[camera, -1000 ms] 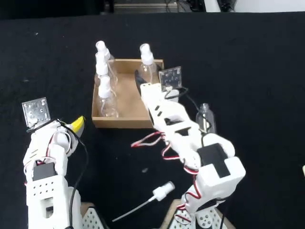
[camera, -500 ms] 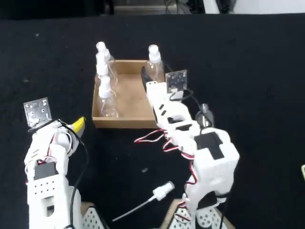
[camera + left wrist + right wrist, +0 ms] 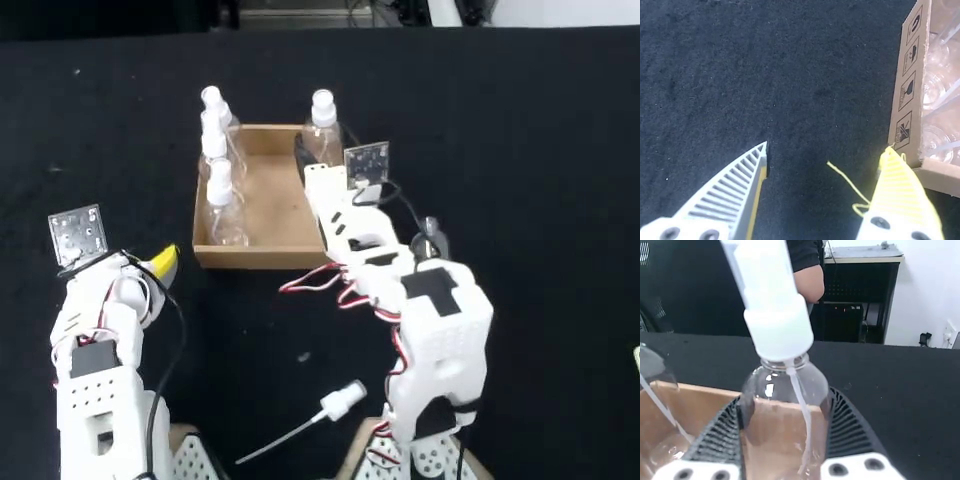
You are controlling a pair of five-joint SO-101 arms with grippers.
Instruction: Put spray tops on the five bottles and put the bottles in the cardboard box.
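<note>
The cardboard box [image 3: 262, 255] lies at mid-table with three capped bottles [image 3: 222, 205] standing along its left wall. My right gripper [image 3: 312, 160] is shut on a fourth clear bottle [image 3: 782, 405] with a white spray top [image 3: 772, 300], held upright at the box's far right corner [image 3: 322, 125]. A bare bottle [image 3: 431, 240] stands right of the right arm, partly hidden by it. Near the front edge lies a loose spray top [image 3: 340, 398] with its tube. My left gripper [image 3: 825, 150] is open and empty over the black cloth, just beside the box's near left corner [image 3: 910, 100].
Black cloth covers the whole table. The right arm's body stretches from the front edge up to the box's right wall. Open cloth lies left of the box and across the far right side.
The right arm has carried its capped bottle a little rightward and farther back, to the box's far right corner. The left arm has not moved.
</note>
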